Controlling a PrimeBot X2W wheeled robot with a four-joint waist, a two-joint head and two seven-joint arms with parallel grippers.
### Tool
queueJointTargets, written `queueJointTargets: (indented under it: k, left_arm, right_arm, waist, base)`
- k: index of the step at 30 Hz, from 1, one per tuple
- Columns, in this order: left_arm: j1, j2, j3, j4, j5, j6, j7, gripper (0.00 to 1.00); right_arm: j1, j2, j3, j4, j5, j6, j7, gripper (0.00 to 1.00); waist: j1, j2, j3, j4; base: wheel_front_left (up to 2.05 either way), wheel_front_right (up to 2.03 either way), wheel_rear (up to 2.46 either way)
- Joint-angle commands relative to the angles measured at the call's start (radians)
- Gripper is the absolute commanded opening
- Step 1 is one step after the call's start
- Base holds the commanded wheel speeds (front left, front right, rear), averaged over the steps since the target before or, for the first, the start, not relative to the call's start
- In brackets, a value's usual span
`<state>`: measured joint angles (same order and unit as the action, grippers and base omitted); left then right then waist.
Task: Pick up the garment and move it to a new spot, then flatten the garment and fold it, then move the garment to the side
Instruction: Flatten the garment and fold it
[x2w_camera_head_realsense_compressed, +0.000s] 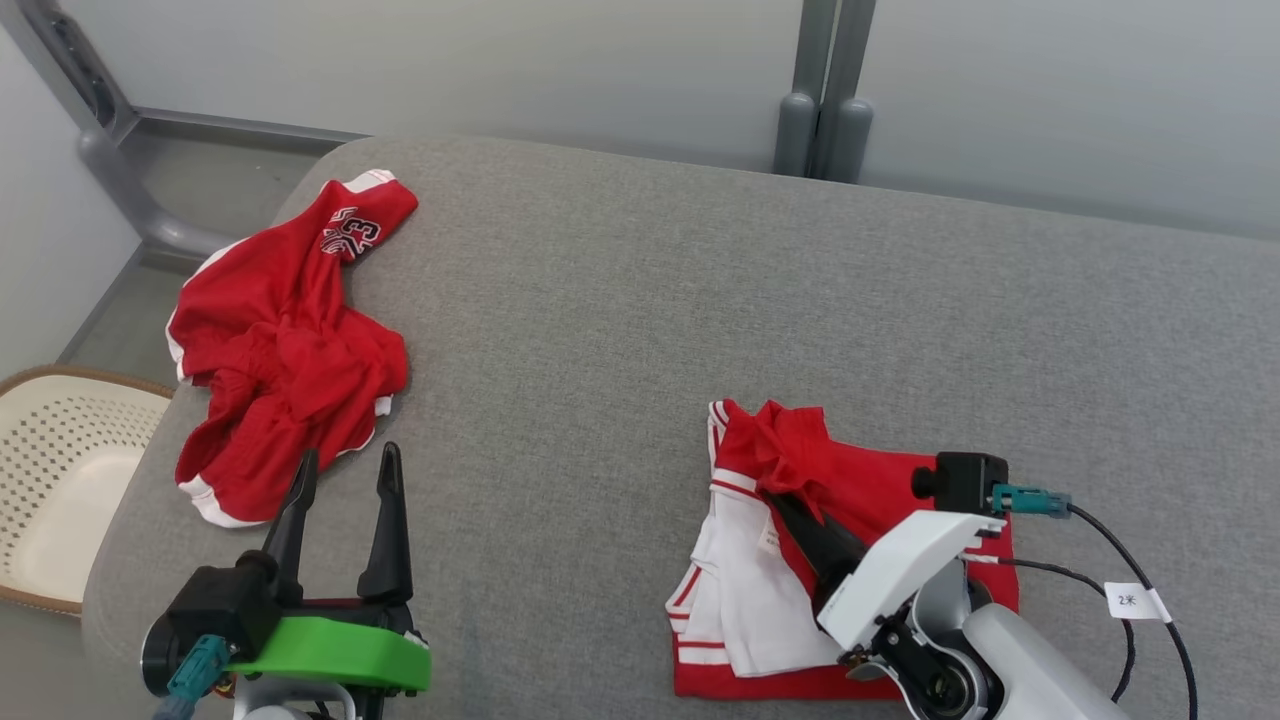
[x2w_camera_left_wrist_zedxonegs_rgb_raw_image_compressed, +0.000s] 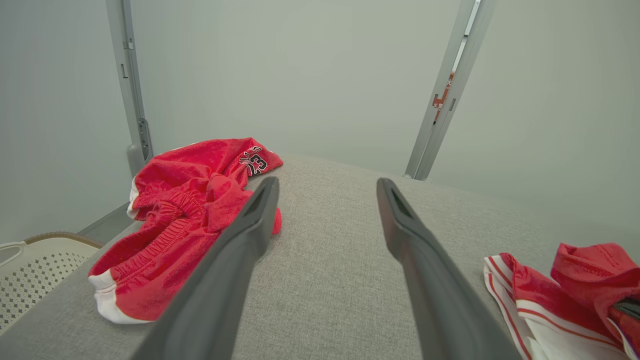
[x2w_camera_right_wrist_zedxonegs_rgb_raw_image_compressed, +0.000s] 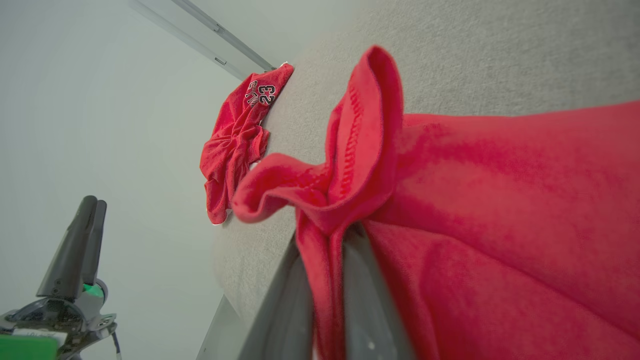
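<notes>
Right gripper (x2w_camera_head_realsense_compressed: 802, 522) tight on garment (x2w_camera_head_realsense_compressed: 880, 482)

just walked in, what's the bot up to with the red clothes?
The right hand is shut on a fold of the red-and-white garment, which lies roughly folded on the grey surface, on the robot's right. The left hand is open and holds nothing, its fingers pointing toward a crumpled red garment marked 23 near the surface's left edge. A basket sits beyond that edge.
</notes>
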<state>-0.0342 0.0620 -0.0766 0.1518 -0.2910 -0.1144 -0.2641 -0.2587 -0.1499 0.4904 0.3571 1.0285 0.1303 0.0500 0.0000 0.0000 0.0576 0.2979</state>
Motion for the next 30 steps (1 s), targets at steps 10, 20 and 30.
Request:
queueJointTargets:
  k: [10, 20, 30]
  left_arm:
    - [-0.009, -0.007, 0.014, 0.007, -0.005, -0.003, 0.0, 1.0]
    - [0.014, -0.009, 0.067, -0.016, -0.008, 0.01, 0.0, 1.0]
    - [0.035, -0.011, 0.105, -0.052, -0.013, 0.017, 0.0, 1.0]
  right_arm:
    - [-0.071, 0.016, 0.09, 0.114, 0.044, 0.001, -0.058, 1.0]
    - [-0.088, -0.103, 0.114, -0.058, 0.051, 0.001, -0.126, 1.0]
    - [-0.032, -0.234, -0.114, -0.107, -0.186, 0.001, -0.291, 1.0]
  waist:
    - [0.0, 0.0, 0.014, 0.03]
    - [0.0, 0.0, -0.016, -0.086]
    - [0.0, 0.0, -0.026, -0.189]
  base:
    - [0.0, 0.0, 0.0]
    - [0.0, 0.0, 0.0]
    - [0.0, 0.0, 0.0]
